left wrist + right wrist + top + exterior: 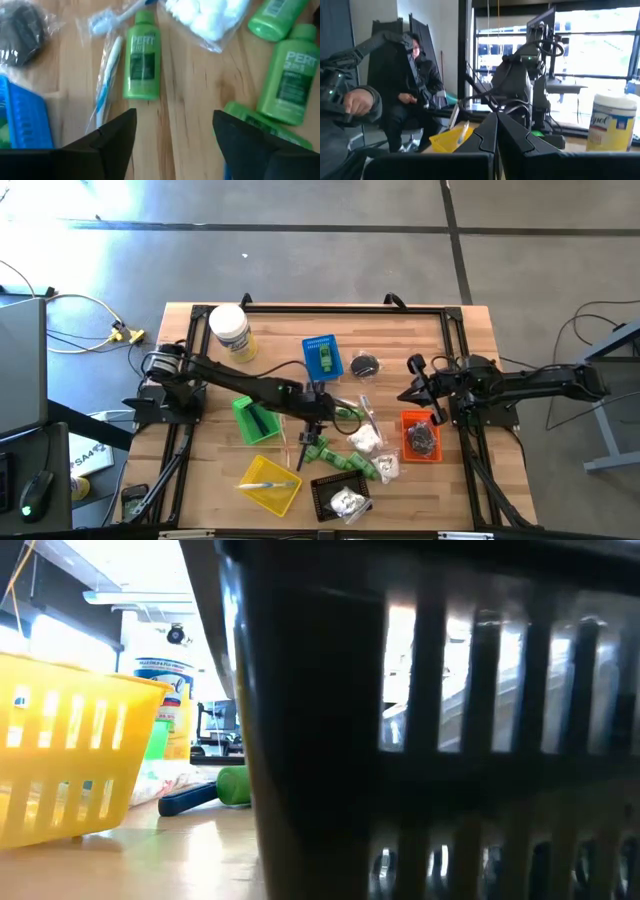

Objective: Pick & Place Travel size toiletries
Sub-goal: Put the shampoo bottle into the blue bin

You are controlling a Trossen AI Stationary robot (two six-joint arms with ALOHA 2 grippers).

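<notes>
- While several baskets already hold items, green bottles (345,463), a cotton packet (364,440) and a toothbrush (107,75) lie loose.
- Left gripper (172,131) hovers spread wide and empty; right gripper (496,131) rests pinched closed.

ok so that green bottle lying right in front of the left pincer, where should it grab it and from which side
Judging by its pose, the green bottle lies flat on the wood, its cap pointing away from the open left pincer. Best to grip its labelled body across the narrow width, coming straight down from above. A wrapped toothbrush lies close along one side, so that finger probably needs care.
</notes>
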